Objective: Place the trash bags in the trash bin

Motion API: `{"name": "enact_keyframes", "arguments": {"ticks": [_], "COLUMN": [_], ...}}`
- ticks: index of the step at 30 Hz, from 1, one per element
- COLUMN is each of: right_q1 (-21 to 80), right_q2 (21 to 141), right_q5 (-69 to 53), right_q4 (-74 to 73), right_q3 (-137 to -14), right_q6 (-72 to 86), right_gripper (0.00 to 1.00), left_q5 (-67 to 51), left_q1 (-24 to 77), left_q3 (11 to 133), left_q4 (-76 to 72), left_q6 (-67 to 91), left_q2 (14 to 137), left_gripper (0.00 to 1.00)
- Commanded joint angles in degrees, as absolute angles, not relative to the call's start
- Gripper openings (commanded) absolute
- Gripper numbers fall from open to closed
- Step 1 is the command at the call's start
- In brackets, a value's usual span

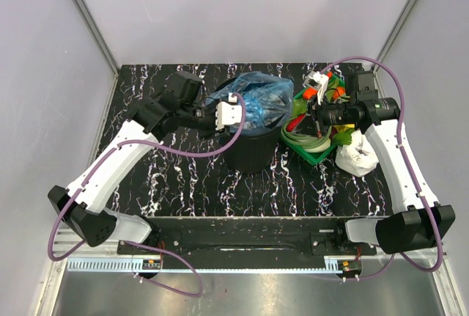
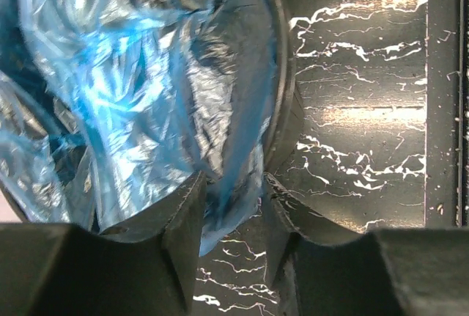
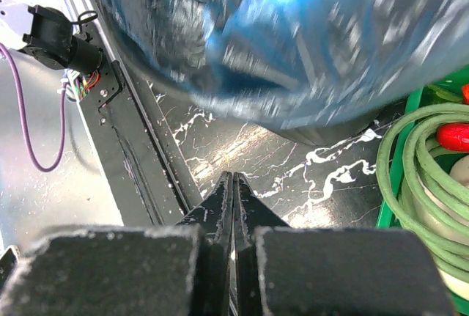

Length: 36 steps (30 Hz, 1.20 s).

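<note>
we saw the left arm stretched to the left rim of the trash bin [image 1: 249, 156], the left gripper [image 2: 231, 191] straddling a fold of the trash bags [image 1: 260, 96]; we could not tell whether it pinched the film. the right gripper [image 3: 233, 180] hung beside the green tray [image 3: 386, 206], fingers pressed together, empty. the bags lay as a glossy, wrinkled blue heap in the bin's mouth, hiding its inside.

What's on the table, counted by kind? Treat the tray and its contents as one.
Blue trash bag mass: 1 (can't tell how many bags are in it)
Black trash bin: 1
Green tray: 1
White plastic lump: 1
Total: 4
</note>
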<state>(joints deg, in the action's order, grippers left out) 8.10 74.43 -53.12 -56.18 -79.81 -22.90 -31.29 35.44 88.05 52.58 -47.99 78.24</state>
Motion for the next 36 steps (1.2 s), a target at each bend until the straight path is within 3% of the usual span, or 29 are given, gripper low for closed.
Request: {"name": "enact_keyframes", "arguments": {"ticks": [1, 5, 8, 11, 13, 14, 18, 21, 28, 36], "right_q1": [8.3, 8.4, 8.3, 8.3, 8.3, 8.3, 8.3, 8.3, 8.4, 8.3], "right_q2": [73.7, 73.7, 73.7, 73.5, 73.5, 73.4, 73.2, 73.0, 73.3, 73.1], "right_q5": [-52.9, -52.8, -52.7, -52.7, -52.6, -52.6, -52.6, -52.4, -52.2, -52.2], "right_q4": [-55.2, -55.2, -55.2, -55.2, -55.0, -55.1, -55.1, -55.2, -55.1, -55.1], "right_q3": [-79.5, -79.1, -79.0, -79.0, -78.8, -78.8, -78.7, -78.6, -78.4, -78.5], "right_q6": [-23.9, -24.0, -24.0, -24.0, -24.0, -24.0, -24.0, -24.1, -24.2, -24.2], "right_gripper": [0.0, 0.0, 0.0, 0.0, 0.0, 0.0, 0.0, 0.0, 0.0, 0.0], "left_q5": [-34.5, -36.0, -37.3, -37.4, -37.5, -37.5, -37.2, -37.1, -37.3, -38.6], "left_q1": [35.8, 35.9, 35.9, 36.2, 36.3, 36.5, 36.8, 37.0, 37.4, 37.7], "left_q3": [90.9, 91.3, 91.7, 91.5, 91.3, 91.4, 91.2, 91.2, 91.5, 93.4], "left_q4": [53.0, 54.0, 54.3, 54.4, 54.8, 55.0, 55.6, 56.0, 56.8, 58.2], "left_q6": [-49.4, -49.5, -49.3, -49.3, -49.7, -49.8, -50.4, -50.7, -51.2, -50.7], "left_q2": [78.1, 78.0, 78.1, 78.2, 78.2, 78.2, 78.3, 78.4, 78.5, 78.4], "left_gripper": [0.42, 0.48, 0.45, 0.33, 0.17, 0.15, 0.3, 0.31, 0.05, 0.0]}}
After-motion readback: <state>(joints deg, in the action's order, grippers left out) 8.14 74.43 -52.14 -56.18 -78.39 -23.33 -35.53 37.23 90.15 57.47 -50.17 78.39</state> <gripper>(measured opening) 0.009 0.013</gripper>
